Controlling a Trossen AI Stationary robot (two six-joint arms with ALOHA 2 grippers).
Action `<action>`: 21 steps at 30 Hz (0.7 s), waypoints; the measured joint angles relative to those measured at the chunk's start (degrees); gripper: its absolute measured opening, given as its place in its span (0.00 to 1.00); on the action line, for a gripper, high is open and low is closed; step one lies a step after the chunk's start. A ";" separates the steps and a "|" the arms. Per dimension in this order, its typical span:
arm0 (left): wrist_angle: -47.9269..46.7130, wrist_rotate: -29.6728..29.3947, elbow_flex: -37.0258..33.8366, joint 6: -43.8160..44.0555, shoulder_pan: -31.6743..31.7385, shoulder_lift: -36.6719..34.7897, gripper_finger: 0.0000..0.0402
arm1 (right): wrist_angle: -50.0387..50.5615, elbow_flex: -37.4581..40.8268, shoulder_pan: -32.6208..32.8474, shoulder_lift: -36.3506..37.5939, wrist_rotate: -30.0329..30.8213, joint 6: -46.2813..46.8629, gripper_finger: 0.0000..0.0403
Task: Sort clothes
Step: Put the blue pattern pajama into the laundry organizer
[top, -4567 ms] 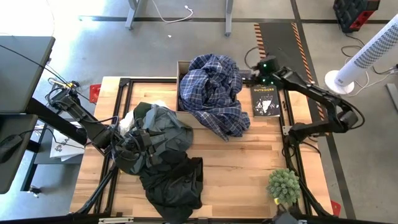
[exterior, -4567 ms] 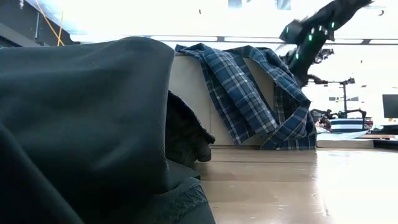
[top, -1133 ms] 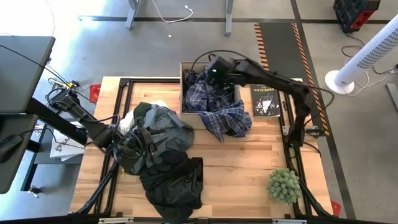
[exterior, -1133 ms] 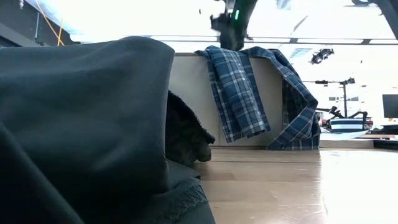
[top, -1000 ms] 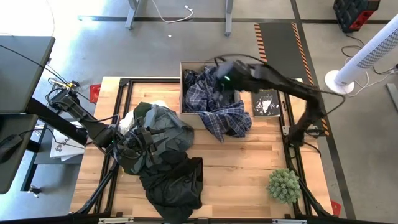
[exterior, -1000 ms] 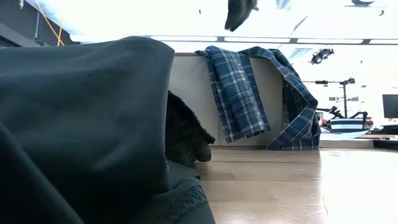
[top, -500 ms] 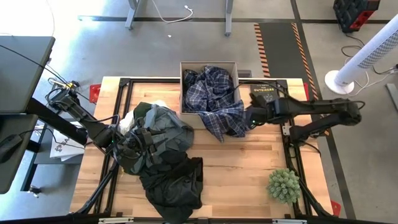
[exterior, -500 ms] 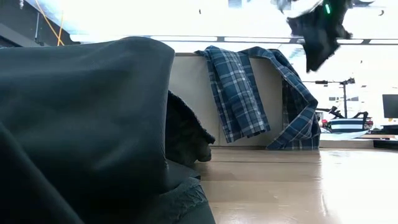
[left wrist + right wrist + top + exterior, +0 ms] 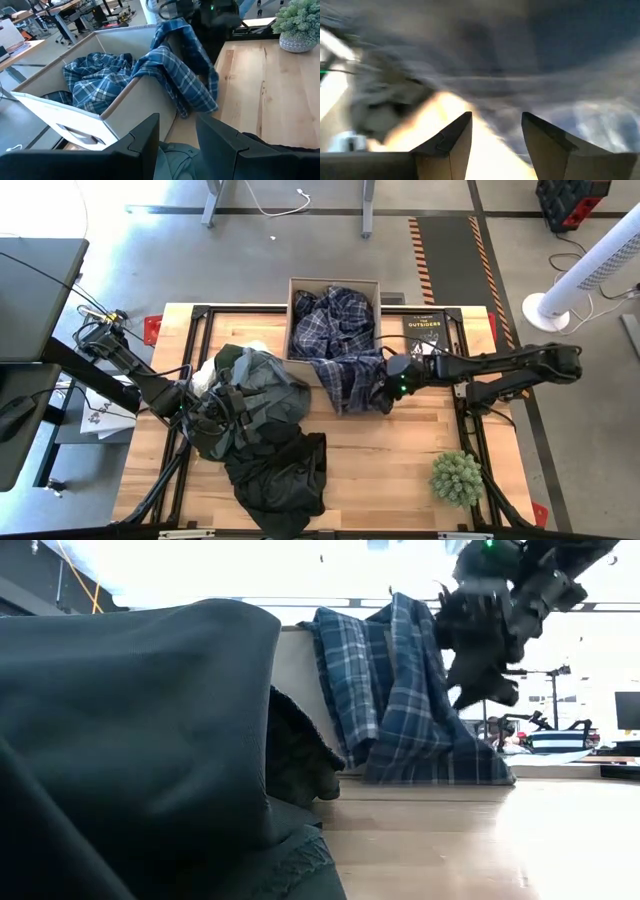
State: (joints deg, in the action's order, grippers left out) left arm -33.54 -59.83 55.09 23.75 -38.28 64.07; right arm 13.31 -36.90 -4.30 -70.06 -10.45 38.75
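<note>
Plaid shirt (image 9: 340,345) drapes from the cardboard box (image 9: 296,288) at upper centre, its hanging tail beside the right hand (image 9: 385,393), fingers parted in its wrist view, presumably to tuck it in; left hand (image 9: 225,405), fingers apart, waits above the grey-green garment (image 9: 260,395).

From my seat I see the wooden table (image 9: 400,470), pale planks framed by black rails. A tan cardboard box (image 9: 292,320) stands open at its far edge, near the middle. Just to the right of the box lies a black paperback book (image 9: 425,326), flat on the table. A small spiky green plant (image 9: 457,477) sits at the near right corner, well apart from the book. Off the table, on the grey floor to the right, I can make out a white tower fan (image 9: 585,275) and striped hazard tape (image 9: 425,245).
</note>
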 joint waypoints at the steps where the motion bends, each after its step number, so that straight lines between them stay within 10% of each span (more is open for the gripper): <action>1: 0.04 -0.02 0.00 0.00 0.08 0.00 0.31 | -0.67 -1.33 0.44 0.01 -0.38 -0.37 0.42; 5: 0.04 -0.08 0.00 0.02 0.09 0.00 0.31 | -1.14 -7.45 2.17 0.04 2.13 -3.72 0.42; 14: 0.09 -0.56 0.00 -0.26 0.11 0.00 0.31 | -1.17 -20.48 1.85 -1.43 30.71 -14.70 0.42; 21: 0.01 -0.51 0.00 -0.27 0.11 0.00 0.31 | 18.72 -36.65 2.50 -3.15 32.03 -23.91 0.42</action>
State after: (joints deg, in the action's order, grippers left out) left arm -33.53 -60.34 55.09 23.48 -38.17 64.07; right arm 32.03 -73.56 -1.80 -73.21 21.58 14.85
